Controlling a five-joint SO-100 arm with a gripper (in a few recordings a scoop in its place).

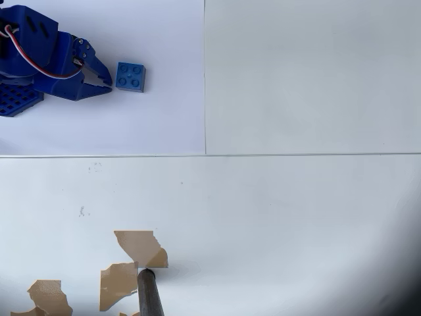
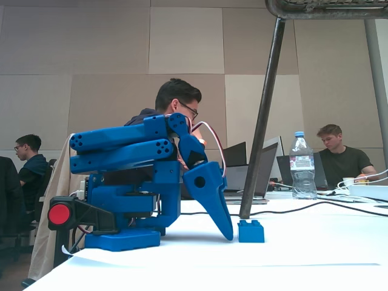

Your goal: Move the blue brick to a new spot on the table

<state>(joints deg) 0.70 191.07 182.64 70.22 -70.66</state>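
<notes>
One small blue brick (image 1: 130, 76) lies on the white table (image 1: 296, 217), on a sheet of paper (image 1: 151, 118) in the far-left part of the overhead view, studs up and square to the picture. The blue gripper (image 1: 105, 84) is just to the left of it in that view, its fingertips pointing at the brick's left side and very close to it; whether they touch cannot be told from above. The fingers taper to a near-closed point with only a narrow gap between the tips, and nothing sits between them.

In the fixed view the gripper (image 2: 225, 233) leans down steeply with its tip resting at or just above the table surface, and the brick (image 2: 251, 231) stands just to the right of it with a thin strip of table showing between the two. The folded arm (image 2: 130, 151) crouches over its blue base (image 2: 121, 239) at the left.

Near the bottom of the overhead view, torn brown tape scraps (image 1: 139, 247) are stuck to the table, and a dark metal pole (image 1: 150, 293) stands among them. In the fixed view a water bottle (image 2: 302, 165) stands far to the right, and people sit at laptops behind the table.
</notes>
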